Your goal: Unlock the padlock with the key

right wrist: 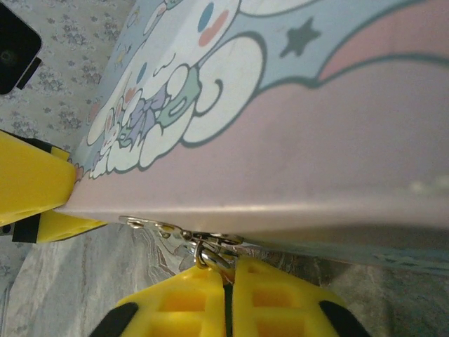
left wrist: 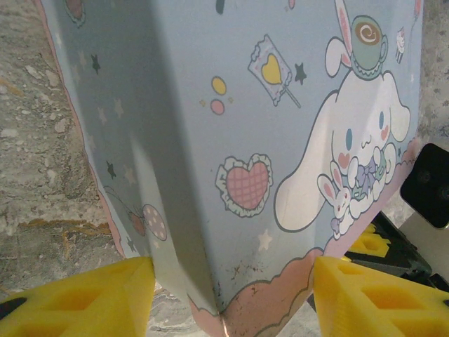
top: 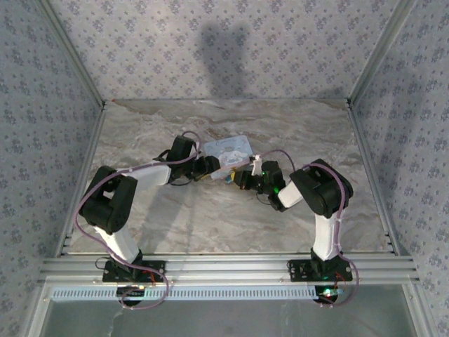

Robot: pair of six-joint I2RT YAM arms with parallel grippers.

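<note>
My left gripper (top: 210,167) (left wrist: 231,295) is shut on the near-left corner of the pale blue-and-pink cartoon tin (top: 231,151) (left wrist: 210,105), one yellow finger against each side. My right gripper (top: 242,179) (right wrist: 224,270) is low at the tin's (right wrist: 316,126) front edge. It is shut on a small silvery ringed metal piece, the key (right wrist: 210,251). A thin silvery tab (right wrist: 144,225) runs from it along the tin's bottom edge. The padlock is hidden. The left gripper's fingers (right wrist: 28,182) show at the tin's far corner in the right wrist view.
The tin lies on a marbled tabletop (top: 210,217) inside patterned walls (top: 42,140). Both arms reach toward the table's middle and nearly meet there. An aluminium rail (top: 224,267) runs along the near edge by the arm bases.
</note>
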